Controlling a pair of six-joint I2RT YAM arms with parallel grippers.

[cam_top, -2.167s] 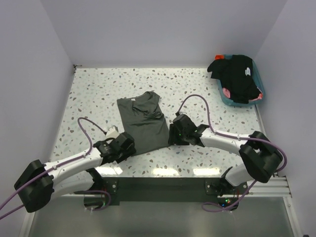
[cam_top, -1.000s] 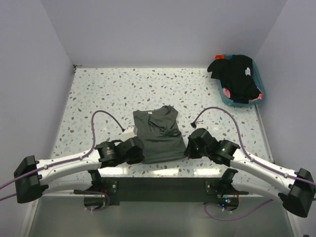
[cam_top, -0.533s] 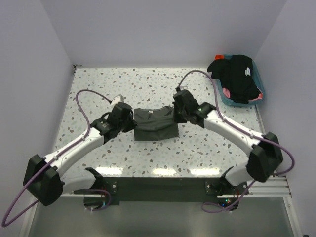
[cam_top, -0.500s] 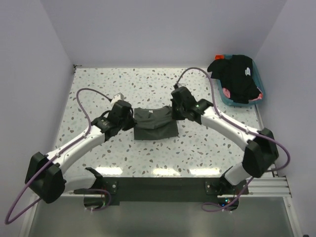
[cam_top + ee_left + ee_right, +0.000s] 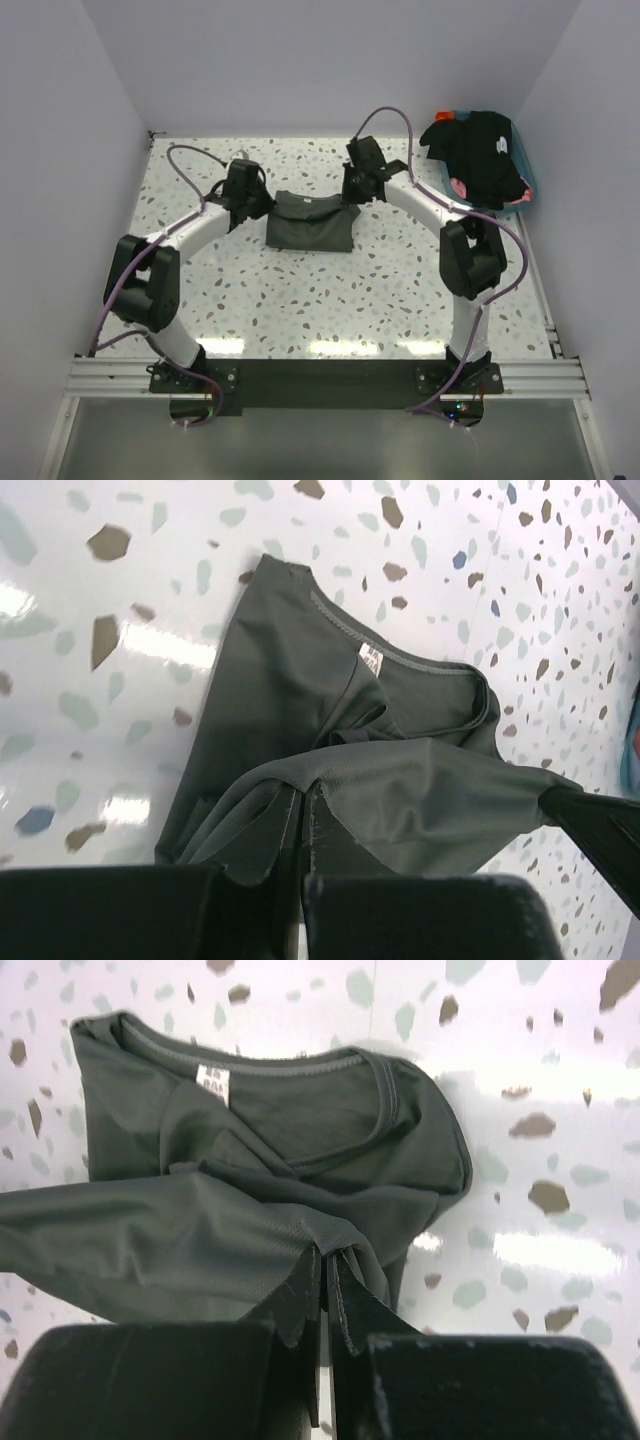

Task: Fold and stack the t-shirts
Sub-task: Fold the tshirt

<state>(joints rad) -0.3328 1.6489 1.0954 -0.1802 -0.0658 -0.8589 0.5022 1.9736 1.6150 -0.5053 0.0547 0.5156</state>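
Observation:
The dark olive-grey t-shirt (image 5: pixel 308 226) lies folded over on the far middle of the table, collar and white label towards the back wall. My left gripper (image 5: pixel 268 206) is shut on its lifted hem at the left corner, seen close up as the left gripper (image 5: pixel 303 815) pinching the cloth (image 5: pixel 300 690). My right gripper (image 5: pixel 347 196) is shut on the right corner; the right wrist view shows this gripper (image 5: pixel 326 1265) holding the hem above the collar (image 5: pixel 290 1065). The hem hangs stretched between both grippers over the shirt's upper half. Black t-shirts (image 5: pixel 482 150) with a small white mark fill the tub.
A teal plastic tub (image 5: pixel 449 184) stands at the far right corner against the wall, with something pink under the black cloth. Both arms reach far out, elbows bent outward, cables arching above them. White walls close the table on three sides.
Both grippers have carried the shirt's near hem away from the arm bases towards the collar, doubling the shirt over. The whole shirt now lies farther back on the table.

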